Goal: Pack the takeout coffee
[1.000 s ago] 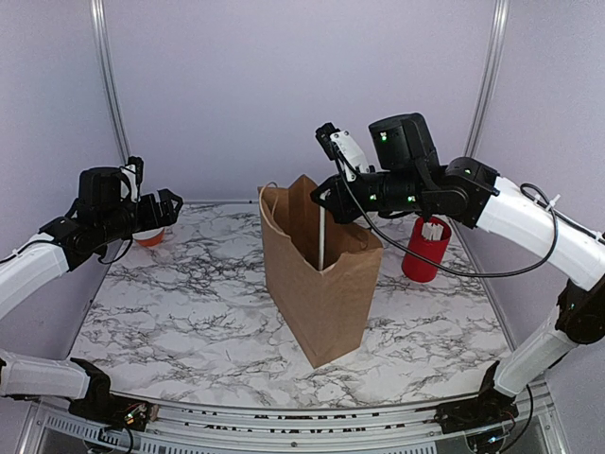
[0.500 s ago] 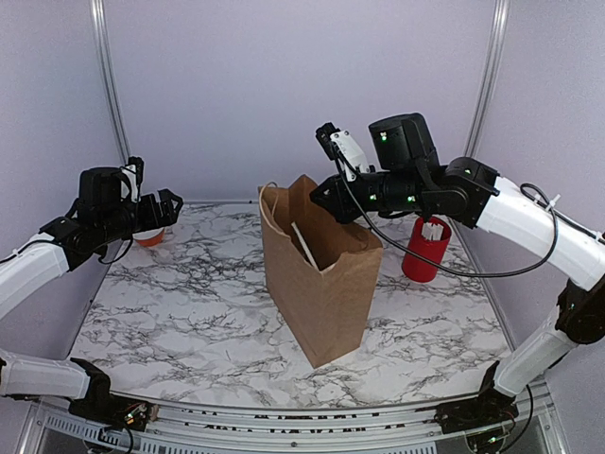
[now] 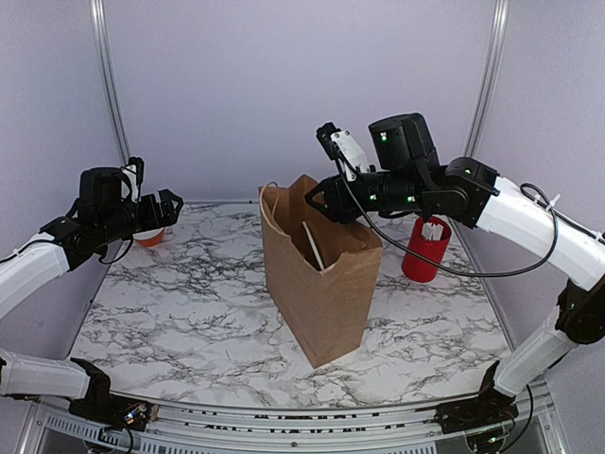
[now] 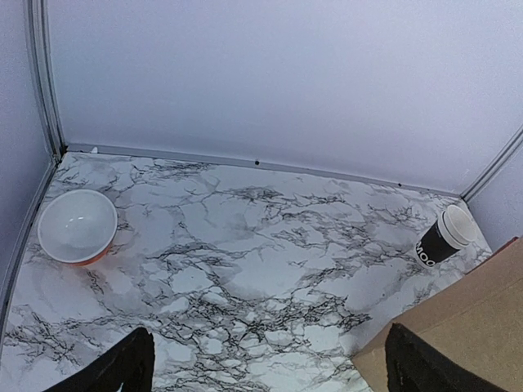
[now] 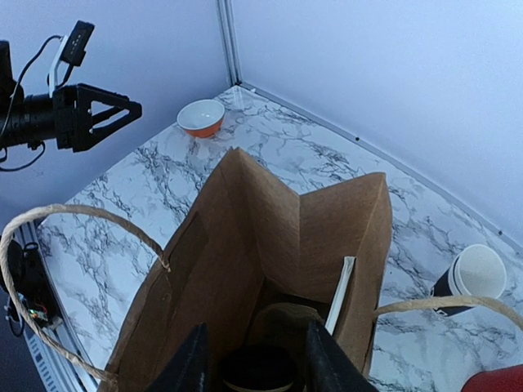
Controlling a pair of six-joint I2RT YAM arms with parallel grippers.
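With the brown paper bag (image 5: 245, 245) standing open beneath it, the right gripper (image 3: 319, 200), fingers spread and empty, would best rise straight up, clear of the twine handles (image 5: 73, 214) (easily snagged), as the lidded takeout coffee (image 5: 257, 374) sits on the bag's floor directly below, beside a leaning white stick (image 5: 340, 294).

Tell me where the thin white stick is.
Right wrist view: the thin white stick leans against the right inner wall of the open brown paper bag, under the right gripper.
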